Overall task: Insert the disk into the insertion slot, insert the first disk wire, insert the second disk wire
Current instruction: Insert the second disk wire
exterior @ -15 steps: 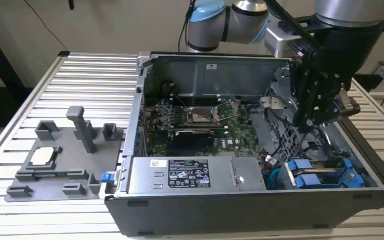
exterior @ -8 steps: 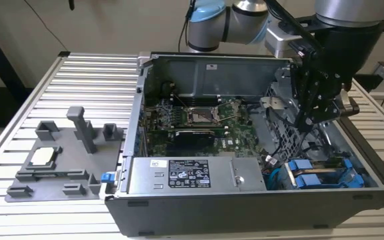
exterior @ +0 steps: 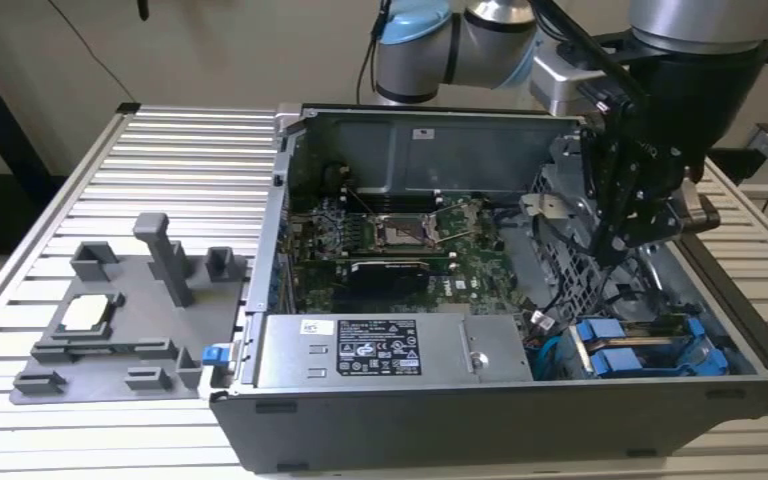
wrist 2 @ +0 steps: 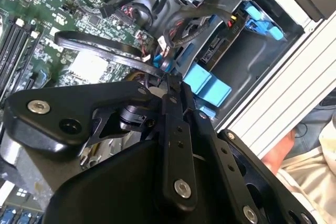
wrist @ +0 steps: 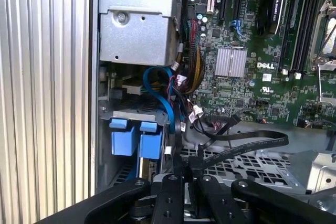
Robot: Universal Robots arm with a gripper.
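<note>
The table (exterior: 157,150), ribbed aluminium, fills the exterior view, and the open case (exterior: 518,400) takes its centre and right. Inside, the motherboard (exterior: 384,240) lies at frame centre, the power supply (exterior: 384,350) along the lower edge. On the table at lower left sits a grey fixture (exterior: 117,320).

The arm (exterior: 678,60) comes in from the upper right, its pincer (exterior: 631,235) hanging inside the case at right of centre. The disk (exterior: 638,350) sits already in its bay at the lower right, blue carrier tabs up, its long axis running left to right, so it lies below and slightly right of the pincer.

In the first wrist view the pincer (wrist: 189,182) appears clenched on a flat black wire (wrist: 252,145) that loops right of the blue tabs (wrist: 134,140); the grip looks firm, though linkage hides the tips.
</note>
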